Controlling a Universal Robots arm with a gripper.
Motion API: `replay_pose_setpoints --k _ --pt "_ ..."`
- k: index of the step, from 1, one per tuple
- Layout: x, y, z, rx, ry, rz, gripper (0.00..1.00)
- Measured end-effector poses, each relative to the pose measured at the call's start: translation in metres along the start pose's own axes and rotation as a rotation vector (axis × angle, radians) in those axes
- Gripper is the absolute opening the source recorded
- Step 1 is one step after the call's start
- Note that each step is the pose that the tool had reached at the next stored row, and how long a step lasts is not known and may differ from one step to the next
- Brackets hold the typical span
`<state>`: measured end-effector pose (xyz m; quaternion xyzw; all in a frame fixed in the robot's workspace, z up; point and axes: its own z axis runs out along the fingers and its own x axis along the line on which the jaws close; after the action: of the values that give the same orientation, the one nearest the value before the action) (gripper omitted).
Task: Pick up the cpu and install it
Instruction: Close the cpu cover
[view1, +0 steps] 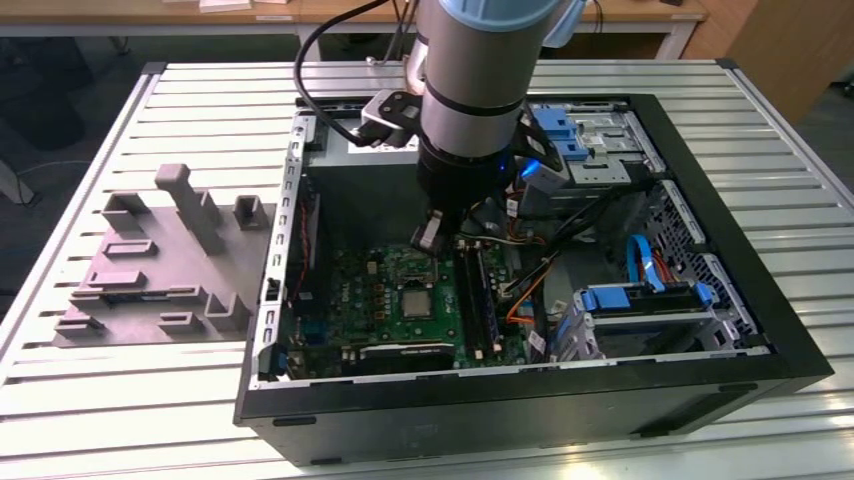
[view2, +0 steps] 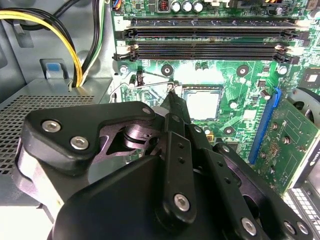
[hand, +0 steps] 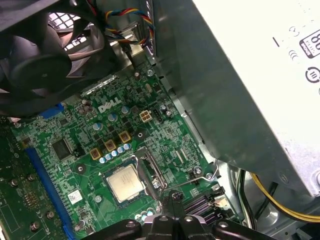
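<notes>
The cpu (view1: 418, 303) lies flat in its socket on the green motherboard (view1: 360, 300) inside the open computer case (view1: 534, 395). In both wrist views its silvery top (view2: 202, 103) (hand: 125, 182) shows uncovered. Beside it the metal socket frame (hand: 150, 172) stands raised. My gripper (view1: 430, 238) hangs low inside the case, just above the board. Its fingers are shut with nothing between them, and the tips (view2: 172, 94) (hand: 172, 197) sit next to the socket, at the end of the thin wire lever (view2: 155, 76). I cannot tell whether they touch it.
A grey moulded fixture plate (view1: 147, 270) lies on the slatted table at the exterior view's left. Inside the case are memory slots (view2: 210, 35), a black fan (hand: 45, 60), a grey power supply (hand: 250, 75), yellow and black cables (view2: 75, 45) and blue drive caddies (view1: 641, 297).
</notes>
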<state>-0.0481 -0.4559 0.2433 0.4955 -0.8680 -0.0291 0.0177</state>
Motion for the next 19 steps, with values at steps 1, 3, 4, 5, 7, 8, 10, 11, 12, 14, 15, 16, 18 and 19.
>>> replay_pose_setpoints --k 1,3,4,5,7,8,10,11,12,14,15,16,18,19 --pt "0.0 0.0 0.0 0.0001 0.0001 0.0 0.11" --pt "0.0 0.0 0.0001 0.0007 0.001 0.0 0.11" --pt "0.0 0.0 0.0001 0.0011 0.0017 0.0 0.11" --pt "0.0 0.0 0.0001 0.0013 0.0023 0.0 0.11" --pt "0.0001 0.0 0.0001 0.0014 0.0025 0.0 0.11" --pt "0.0003 0.0 0.0002 0.0014 0.0024 0.0 0.11" --pt "0.0008 -0.0002 0.0002 0.0014 0.0025 -0.001 0.11" --pt "0.0011 -0.0005 0.0003 0.0014 0.0025 -0.001 0.11" --pt "0.0016 -0.0006 0.0003 0.0015 0.0025 -0.001 0.11" --pt "0.0022 -0.0009 0.0004 0.0015 0.0026 -0.002 0.11" --pt "0.0024 -0.001 0.0005 0.0014 0.0025 -0.002 0.11" --pt "0.0026 -0.0011 0.0004 0.0014 0.0026 -0.002 0.11" --pt "0.0033 -0.0012 0.0004 0.0015 0.0027 -0.002 0.11" --pt "0.0039 -0.0013 0.0004 0.0015 0.0027 -0.003 0.11"
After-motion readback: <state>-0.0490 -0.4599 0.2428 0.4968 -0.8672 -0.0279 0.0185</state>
